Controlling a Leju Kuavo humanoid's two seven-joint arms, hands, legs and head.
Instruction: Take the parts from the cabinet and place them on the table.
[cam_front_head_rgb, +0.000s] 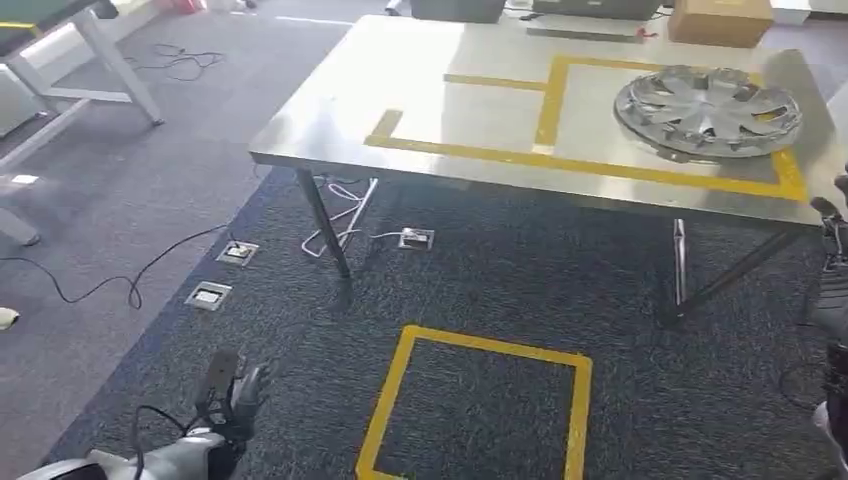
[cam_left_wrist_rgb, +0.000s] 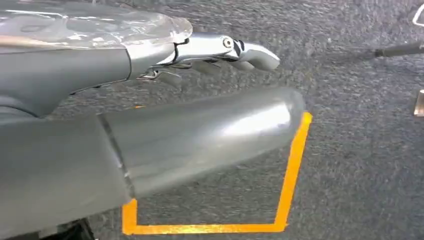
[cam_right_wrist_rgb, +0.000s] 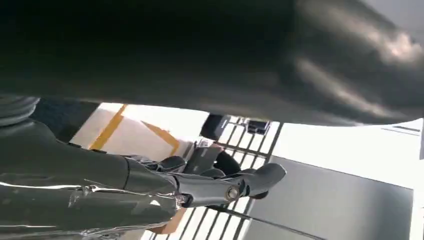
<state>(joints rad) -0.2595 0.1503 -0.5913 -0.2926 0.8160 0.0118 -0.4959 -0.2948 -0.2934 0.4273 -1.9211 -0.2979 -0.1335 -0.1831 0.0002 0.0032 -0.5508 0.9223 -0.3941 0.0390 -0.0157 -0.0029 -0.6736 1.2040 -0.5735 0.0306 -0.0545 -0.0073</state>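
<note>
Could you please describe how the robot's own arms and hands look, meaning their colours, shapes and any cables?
The left hand is dark with grey fingers, on a silver arm with a thin black cable looping along the forearm. Up close, the left hand has a glossy silver cover, shiny metal fingers with a round screw, and a thick, rounded grey thumb. The right hand has a ribbed grey cover, a glossy silver-grey back and dark fingers.

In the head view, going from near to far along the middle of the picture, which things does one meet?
Yellow tape square on the carpet → floor socket with white cable → metal table → dark grey box at its far edge.
</note>
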